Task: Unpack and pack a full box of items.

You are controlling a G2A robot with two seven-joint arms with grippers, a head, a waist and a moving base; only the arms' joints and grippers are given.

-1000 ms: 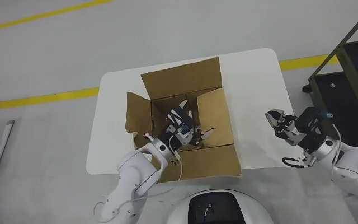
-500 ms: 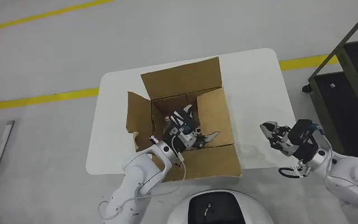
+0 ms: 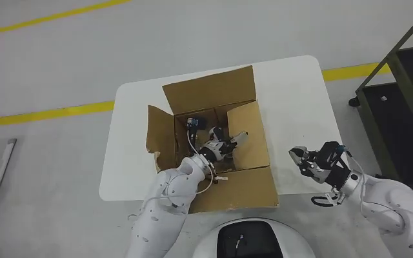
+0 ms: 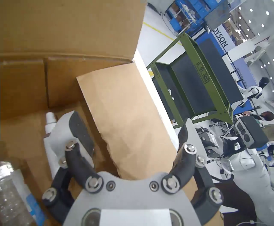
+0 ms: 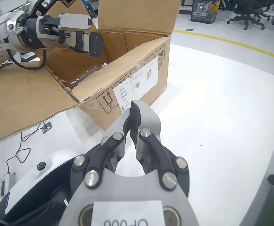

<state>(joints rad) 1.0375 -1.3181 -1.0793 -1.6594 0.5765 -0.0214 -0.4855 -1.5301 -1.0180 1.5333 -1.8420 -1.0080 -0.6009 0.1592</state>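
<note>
**Colour rundown: mostly brown and white**

The box (image 3: 210, 90) is plain brown cardboard. It has a white sticker (image 5: 139, 83) with black print, and black arrow marks next to that. The tabletop (image 3: 290, 90) is white, and the floor (image 3: 64, 51) is pale grey with yellow lines (image 3: 58, 113). The left gripper (image 4: 129, 124) and right gripper (image 5: 133, 111) are both light grey with black pads. The bottle (image 4: 12, 192) is clear with a blue wrap, and the cart (image 4: 192, 85) is olive green.

White table (image 3: 293, 97) carries one cardboard box (image 3: 251, 138) (flaps open).

White table (image 3: 303, 97), yellow floor lines (image 3: 51, 111), a green cart (image 3: 387, 122) near the table, office chairs (image 5: 249, 11) farther off
</note>
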